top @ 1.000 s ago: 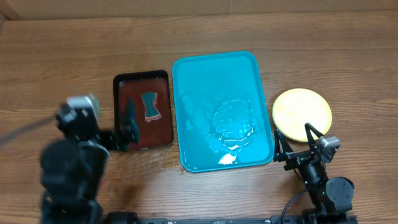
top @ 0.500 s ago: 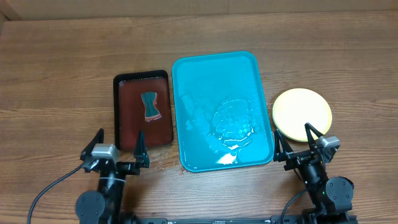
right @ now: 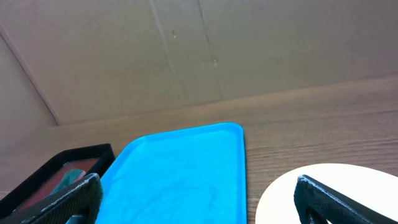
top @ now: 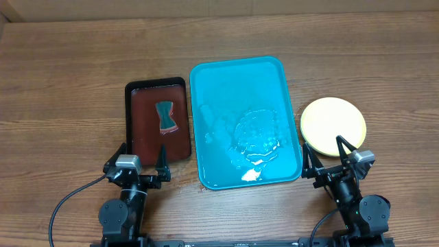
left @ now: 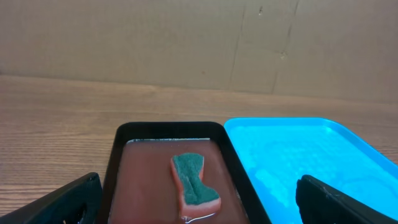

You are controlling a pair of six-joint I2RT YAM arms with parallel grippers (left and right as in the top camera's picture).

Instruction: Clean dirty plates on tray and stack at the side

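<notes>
Plate (top: 333, 125), pale yellow, lies just beside wet turquoise tray (top: 233, 79)

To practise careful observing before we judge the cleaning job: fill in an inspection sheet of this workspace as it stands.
Surface: wooden table.
Job's things: turquoise tray wet, no plate on it; yellow plate beside it on the right, any beneath hidden.
Clutter: dark tray holding a sponge, left of the turquoise tray.
Grippers: left gripper and right gripper open, empty.
Cables: cable loops by the left arm.
Surroundings: cardboard wall behind.
</notes>
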